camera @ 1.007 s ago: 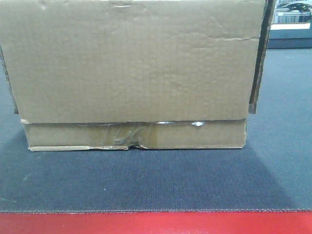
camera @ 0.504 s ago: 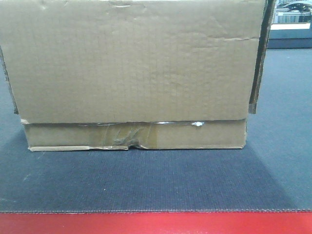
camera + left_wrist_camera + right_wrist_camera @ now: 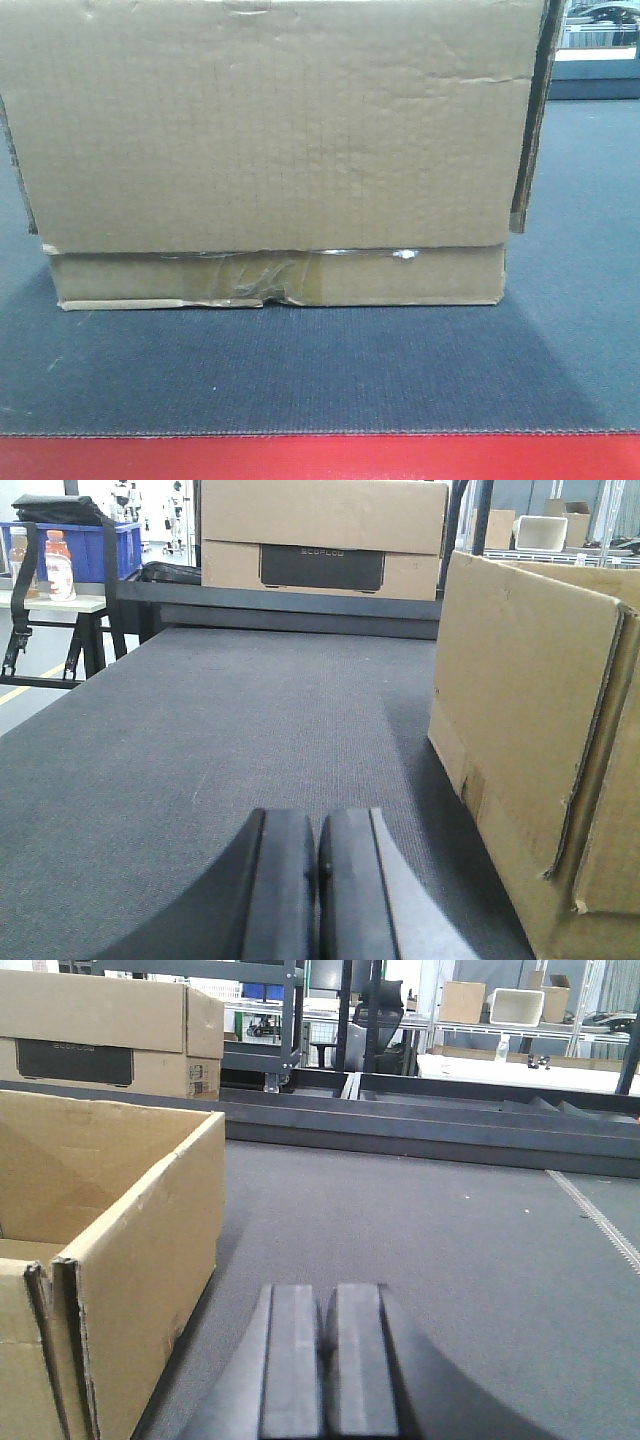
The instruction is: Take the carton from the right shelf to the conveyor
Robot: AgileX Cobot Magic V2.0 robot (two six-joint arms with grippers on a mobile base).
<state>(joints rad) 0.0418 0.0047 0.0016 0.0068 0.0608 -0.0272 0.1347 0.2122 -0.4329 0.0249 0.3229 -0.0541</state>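
On the conveyor (image 3: 300, 380), carton (image 3: 270, 150) set flat behind the red edge strip (image 3: 320, 458), flanked but untouched by left claw (image 3: 318, 880) and right claw (image 3: 325, 1360), each pressed together, placement judged complete.

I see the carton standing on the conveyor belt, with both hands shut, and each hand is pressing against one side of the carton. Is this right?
Not quite. The carton does stand on the conveyor, and both hands are shut, but neither touches it. Both wrist views show the left hand and the right hand apart from the carton, with belt between.
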